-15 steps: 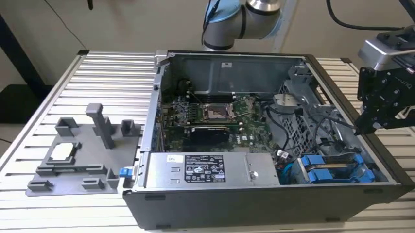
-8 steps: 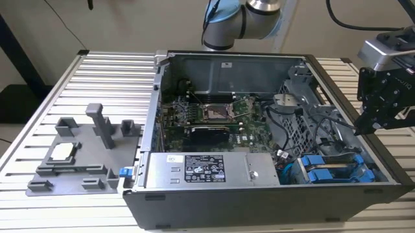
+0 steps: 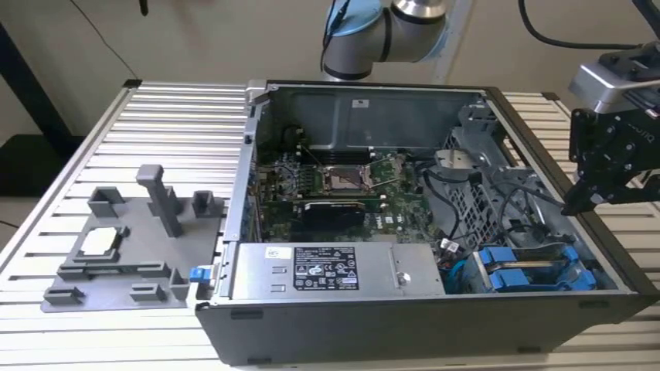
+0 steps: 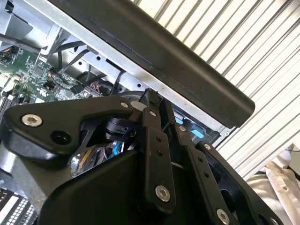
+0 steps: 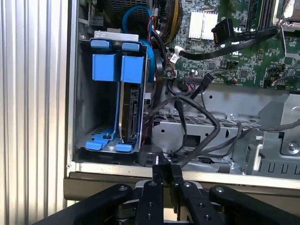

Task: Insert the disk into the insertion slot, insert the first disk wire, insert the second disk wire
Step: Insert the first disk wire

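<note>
The black two-fingered claw (image 5: 168,168) is holding its jaws closed on the end of a black cable; it is hovering over the rim of the open dark-grey computer case (image 3: 413,328), at the exterior view's right, just outside the drive corner. Just beyond the claw, the flat silver-grey hard drive in its bright blue plastic frame (image 5: 131,110) is sitting inside the insertion slot of the grey sheet-metal cage (image 5: 82,108); it is looking fully seated, beside the other blue-fronted carrier (image 5: 104,68). Loose black wires (image 5: 187,112) are trailing from there toward the green motherboard (image 5: 234,61).

The wires are lying looped over one another, so a descending claw risks snagging a loop or pinching the wrong lead. A plug gripped off-centre risks tilting and jamming at the drive's port. The rim is running close under the linkage, and a low approach risks knocking it.

The first wrist view is giving the drive, slot and wires. The second wrist view is showing the fingers (image 4: 152,136) closed. The exterior view is adding a grey plastic fixture (image 3: 134,239) on the slatted aluminium table (image 3: 62,154), right beside the case.
</note>
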